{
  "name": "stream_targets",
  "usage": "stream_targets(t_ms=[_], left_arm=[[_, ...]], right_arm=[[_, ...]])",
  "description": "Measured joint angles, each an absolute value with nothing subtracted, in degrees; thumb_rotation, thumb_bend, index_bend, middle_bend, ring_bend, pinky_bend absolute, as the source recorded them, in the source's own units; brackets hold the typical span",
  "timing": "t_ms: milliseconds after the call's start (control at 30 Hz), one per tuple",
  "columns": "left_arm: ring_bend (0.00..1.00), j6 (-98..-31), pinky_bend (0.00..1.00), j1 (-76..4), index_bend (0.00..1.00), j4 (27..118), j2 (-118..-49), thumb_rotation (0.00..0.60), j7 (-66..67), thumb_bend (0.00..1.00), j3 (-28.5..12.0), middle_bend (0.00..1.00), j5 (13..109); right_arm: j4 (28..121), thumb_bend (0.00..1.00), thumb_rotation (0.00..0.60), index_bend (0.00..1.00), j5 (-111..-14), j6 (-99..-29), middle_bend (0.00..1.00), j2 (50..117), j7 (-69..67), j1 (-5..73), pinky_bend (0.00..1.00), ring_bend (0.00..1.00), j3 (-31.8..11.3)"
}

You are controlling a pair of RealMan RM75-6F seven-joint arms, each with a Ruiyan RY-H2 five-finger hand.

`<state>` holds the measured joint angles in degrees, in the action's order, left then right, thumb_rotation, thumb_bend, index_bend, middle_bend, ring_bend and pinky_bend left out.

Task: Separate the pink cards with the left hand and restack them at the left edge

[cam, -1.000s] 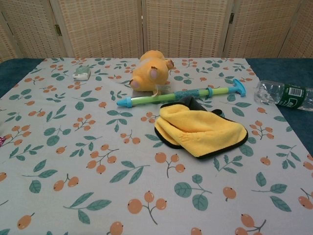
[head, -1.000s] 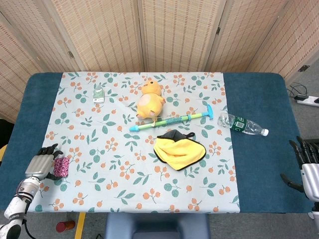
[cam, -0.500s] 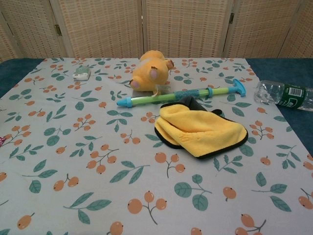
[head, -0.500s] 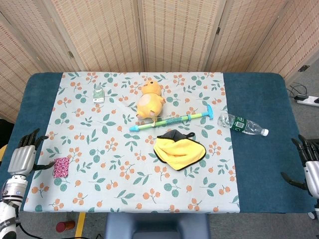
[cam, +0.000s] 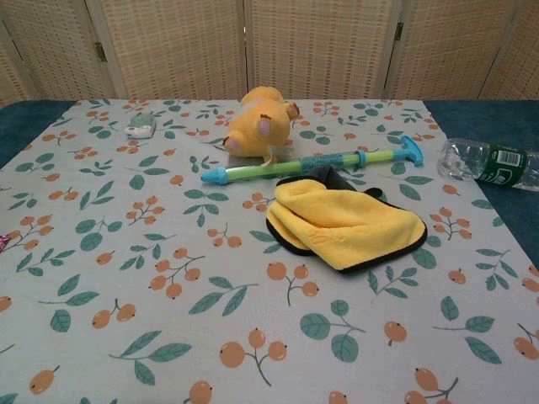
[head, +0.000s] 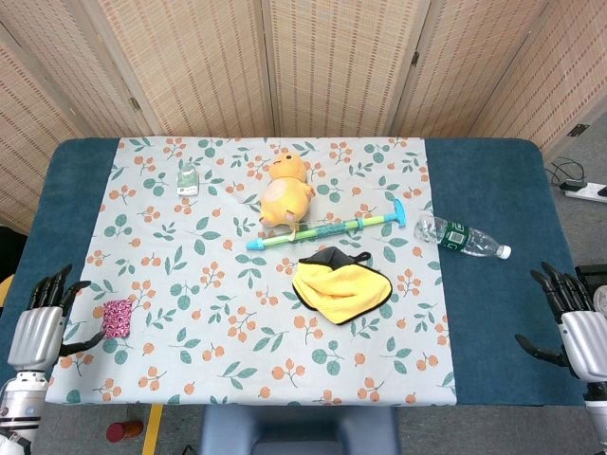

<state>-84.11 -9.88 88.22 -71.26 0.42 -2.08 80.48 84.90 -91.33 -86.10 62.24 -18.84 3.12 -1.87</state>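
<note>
A small stack of pink cards (head: 117, 318) lies flat on the floral cloth near the table's left edge in the head view; a sliver of the pink cards (cam: 3, 242) shows at the chest view's left border. My left hand (head: 43, 322) hovers to the left of the stack over the blue table margin, fingers spread, holding nothing and apart from the cards. My right hand (head: 573, 322) is at the table's right edge, fingers apart and empty. Neither hand shows in the chest view.
A yellow plush toy (head: 285, 196), a green-and-blue water squirter (head: 327, 230), a yellow cloth (head: 340, 286) and a plastic bottle (head: 460, 237) lie mid-table and right. A small green-white object (head: 187, 179) sits at the back left.
My left hand let go of the pink cards and drew back left and toward the front edge, leaving the stack on the cloth. My right hand shifted slightly.
</note>
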Motion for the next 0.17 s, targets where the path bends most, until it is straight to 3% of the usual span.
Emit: stream_targets(t_ms=[167], left_arm=[[0.00, -88.4, 0.00, -7.4, 0.22, 90.0, -70.2, 0.600, 0.5, 0.18, -1.0, 0.00, 83.9]], right_arm=[[85.2, 0.23, 0.600, 0.00, -92.8, -86.5, 0.00, 61.5, -21.1, 3.3, 0.00, 0.00, -1.3]])
